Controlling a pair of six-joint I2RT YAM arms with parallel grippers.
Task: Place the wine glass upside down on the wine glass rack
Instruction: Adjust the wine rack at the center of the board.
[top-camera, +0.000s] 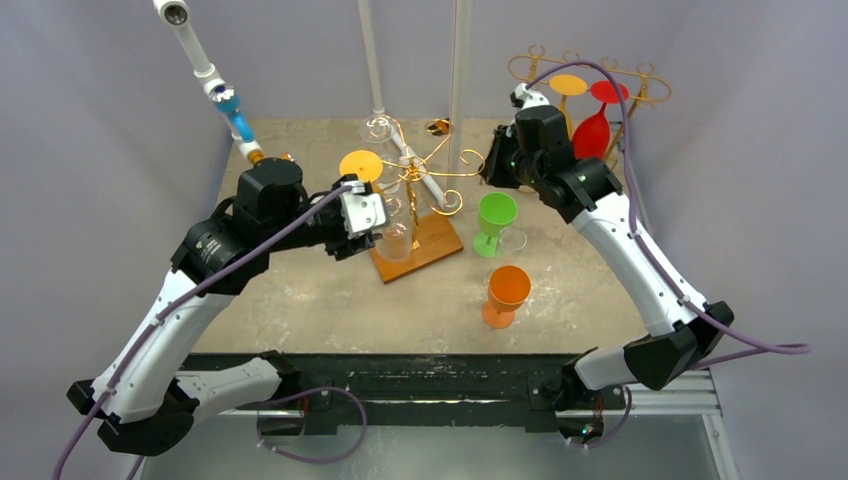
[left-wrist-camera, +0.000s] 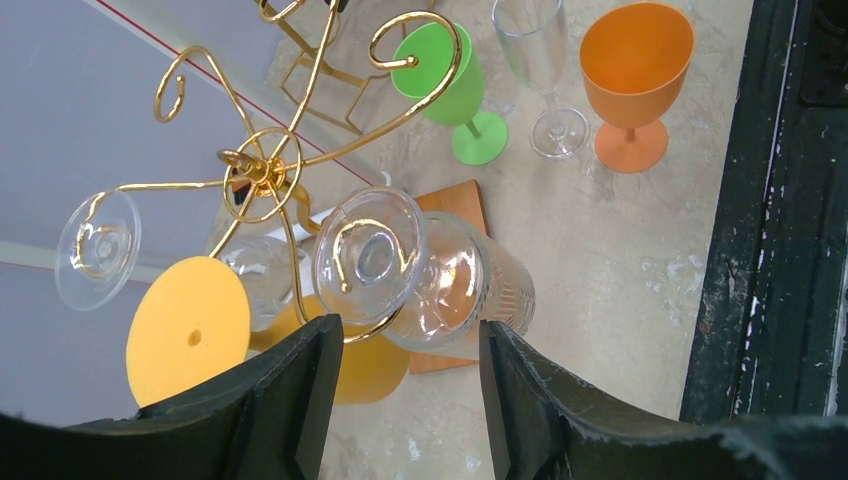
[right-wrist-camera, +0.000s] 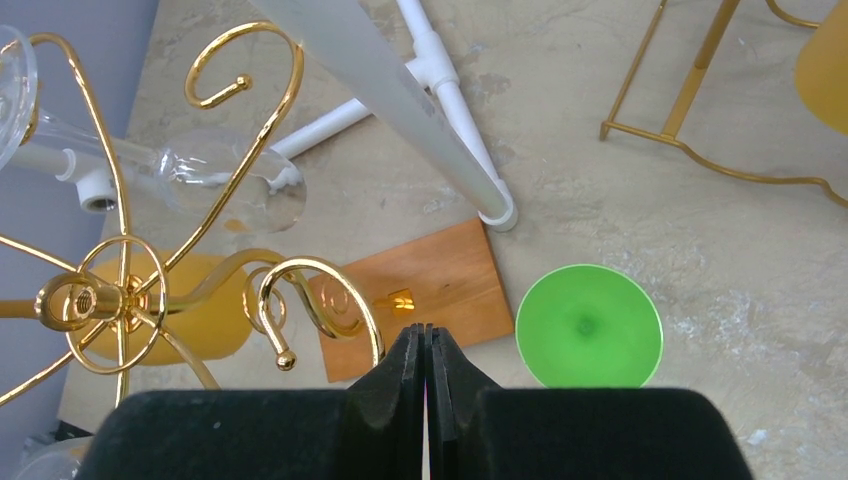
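The wine glass (left-wrist-camera: 440, 285) is clear, with a ribbed bowl and a round flat foot. It is upside down at one curled arm of the rack (left-wrist-camera: 262, 170), above the wooden base (left-wrist-camera: 455, 200). The gold wire crosses its foot, but I cannot tell if the arm fully carries it.

The left claw (left-wrist-camera: 410, 335) stands about half open, with its black fingers (left-wrist-camera: 300, 390) just short of the bowl. They do not press the glass. The right claw (right-wrist-camera: 427, 335) is closed, with nothing in it.

The rack is thin shiny wire with spiral ends. A matte yellow glass (left-wrist-camera: 190, 330) hangs just beside the wine glass.

A green cup (left-wrist-camera: 445, 85), a clear flute (left-wrist-camera: 535, 50) and an orange cup (left-wrist-camera: 635, 60) stand on the rough table (left-wrist-camera: 620, 270). They are between the rack and the black edge (left-wrist-camera: 770, 200), and the green cup is near the base.
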